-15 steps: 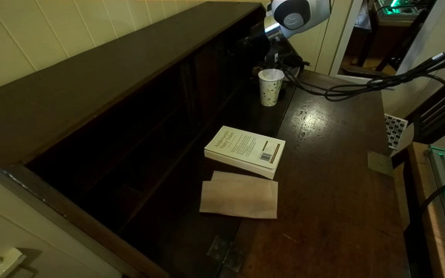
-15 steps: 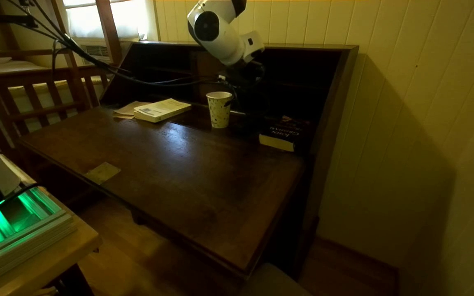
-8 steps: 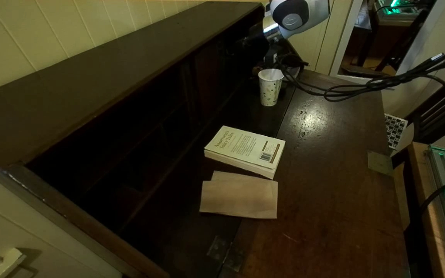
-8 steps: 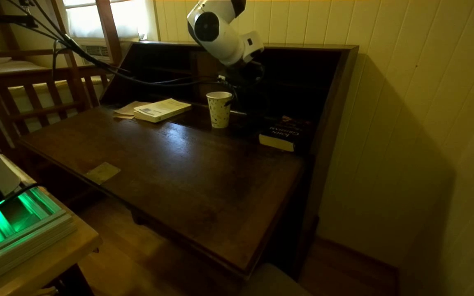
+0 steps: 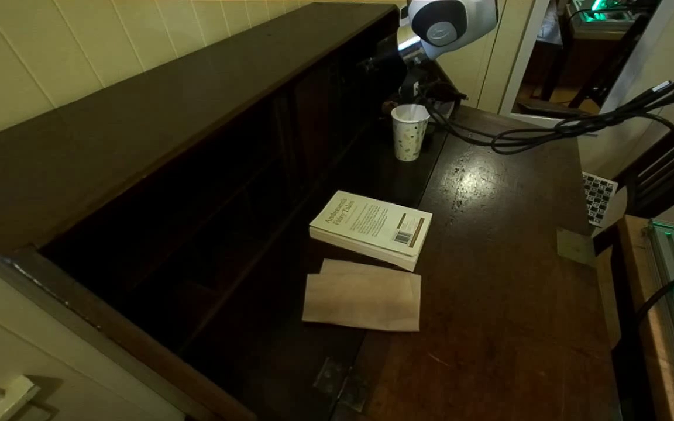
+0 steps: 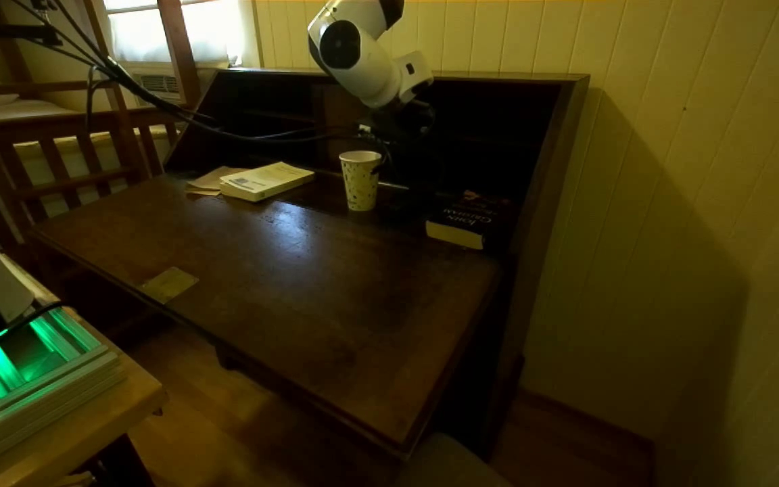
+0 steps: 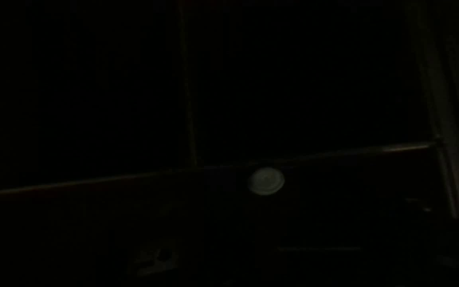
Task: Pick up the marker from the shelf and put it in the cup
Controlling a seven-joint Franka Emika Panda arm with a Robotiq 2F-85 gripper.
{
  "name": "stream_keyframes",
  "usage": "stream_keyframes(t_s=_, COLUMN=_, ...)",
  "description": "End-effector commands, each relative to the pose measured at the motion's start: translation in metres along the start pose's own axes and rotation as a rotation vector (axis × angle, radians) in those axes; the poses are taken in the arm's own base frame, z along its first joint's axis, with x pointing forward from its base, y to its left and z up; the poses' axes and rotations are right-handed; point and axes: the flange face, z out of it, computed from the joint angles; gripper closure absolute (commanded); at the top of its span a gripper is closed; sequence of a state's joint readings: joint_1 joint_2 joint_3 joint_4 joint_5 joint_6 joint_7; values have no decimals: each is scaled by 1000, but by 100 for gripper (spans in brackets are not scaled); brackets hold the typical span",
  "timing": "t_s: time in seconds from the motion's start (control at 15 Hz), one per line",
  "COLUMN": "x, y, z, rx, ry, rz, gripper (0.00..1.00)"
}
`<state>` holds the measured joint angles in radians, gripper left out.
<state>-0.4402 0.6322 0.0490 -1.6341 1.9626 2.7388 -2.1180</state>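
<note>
One upright cup (image 5: 409, 139) stands near the shadowed hand (image 5: 372, 65); whether clenched or released, I cannot tell.

Two books (image 6: 264, 178) and one cup (image 5: 409, 139).
One white book (image 5: 366, 222), one black book (image 6: 467, 219), one robot arm (image 6: 370, 76) and one big shelf (image 5: 185, 105).
</note>
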Motion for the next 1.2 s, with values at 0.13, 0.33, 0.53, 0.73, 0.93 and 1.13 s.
stream_keyframes(t_s=0.13, x=-4, y=-2, z=13, rx=10, ry=18, rz=-10, gripper=53)
stream_keyframes(t_s=0.33, x=-4, y=-2, z=13, rx=11, ry=18, rz=-11, gripper=73)
stream_keyframes(t_s=0.53, x=-4, y=-2, z=13, rx=13, ry=18, rz=-11, gripper=94)
stream_keyframes(t_s=0.73, x=-4, y=-2, z=13, rx=15, ry=19, rz=-13, gripper=93)
stream_keyframes(t_s=0.93, x=-3, y=-3, z=7, rx=11, ry=9, rz=-13, gripper=93)
stream_keyframes(t_s=1.13, x=-1, y=-4, z=-1, rx=-11, ry=8, rz=21, gripper=93)
